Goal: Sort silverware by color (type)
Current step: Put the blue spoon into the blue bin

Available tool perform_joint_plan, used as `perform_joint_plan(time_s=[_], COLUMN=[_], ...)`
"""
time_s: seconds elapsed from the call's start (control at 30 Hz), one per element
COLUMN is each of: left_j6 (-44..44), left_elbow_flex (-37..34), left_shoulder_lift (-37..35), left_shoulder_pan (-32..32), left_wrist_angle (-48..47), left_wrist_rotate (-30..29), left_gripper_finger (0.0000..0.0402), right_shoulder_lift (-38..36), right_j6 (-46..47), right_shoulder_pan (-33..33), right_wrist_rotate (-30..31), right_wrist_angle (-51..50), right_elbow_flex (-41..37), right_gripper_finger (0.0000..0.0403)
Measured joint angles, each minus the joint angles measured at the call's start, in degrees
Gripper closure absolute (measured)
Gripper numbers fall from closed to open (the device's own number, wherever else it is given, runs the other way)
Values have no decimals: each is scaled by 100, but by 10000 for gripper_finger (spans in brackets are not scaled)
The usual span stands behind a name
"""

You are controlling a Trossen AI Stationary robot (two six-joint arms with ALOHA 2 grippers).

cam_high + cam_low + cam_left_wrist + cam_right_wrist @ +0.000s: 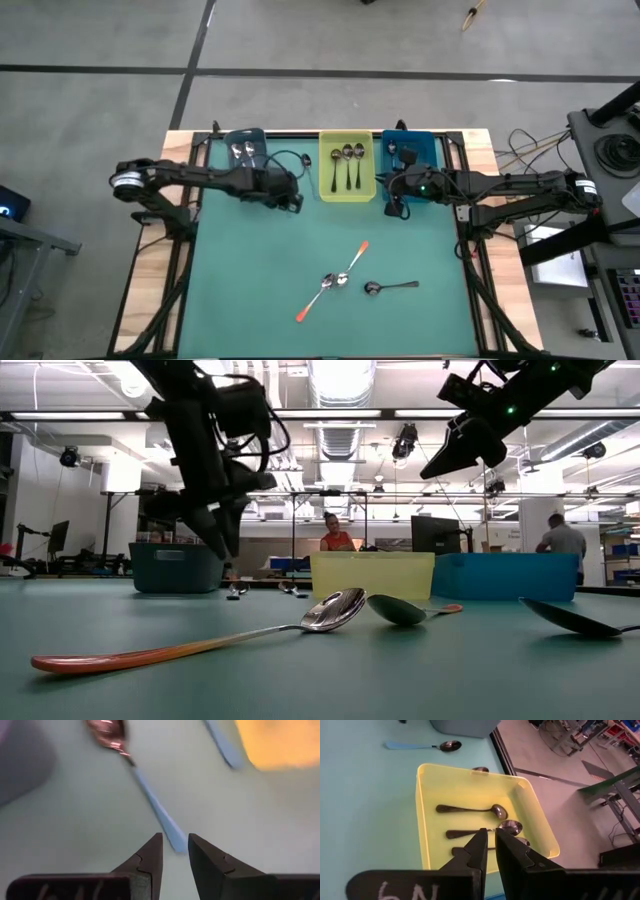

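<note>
A pale blue-handled spoon [150,795] lies flat on the green mat between the dark bin [245,148] and the yellow bin [347,168]. My left gripper [175,840] hovers just above its handle end, narrowly open, clear of the mat in the low view [222,545]. A second pale blue handle [220,745] lies beside it. My right gripper [490,832] is shut and empty, raised near the blue bin [410,152], looking down on three dark-handled spoons [470,810] in the yellow bin. Two orange-handled spoons [335,280] and one black spoon [390,287] lie mid-mat.
The three bins stand in a row along the mat's far edge; the dark bin holds spoons [243,152]. The two orange spoons lie with their bowls [335,610] close together. Wooden table borders flank the mat. People are in the room beyond the table [335,535].
</note>
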Motion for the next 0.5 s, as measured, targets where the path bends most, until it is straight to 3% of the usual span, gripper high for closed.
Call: perform_joint_plan(time_s=[0.27,0.5], left_j6=[-730,-725], left_elbow_flex=[-4,-4], left_shoulder_lift=[382,812], left_shoulder_pan=[237,336], left_wrist_angle=[227,503], left_wrist_rotate=[-248,-457], left_gripper_finger=[321,262], right_shoulder_lift=[0,0], right_j6=[4,4], right_shoulder_pan=[-2,-2], right_wrist_rotate=[0,2], right_wrist_angle=[-395,-399], right_elbow_flex=[-2,-2], right_gripper_finger=[374,374])
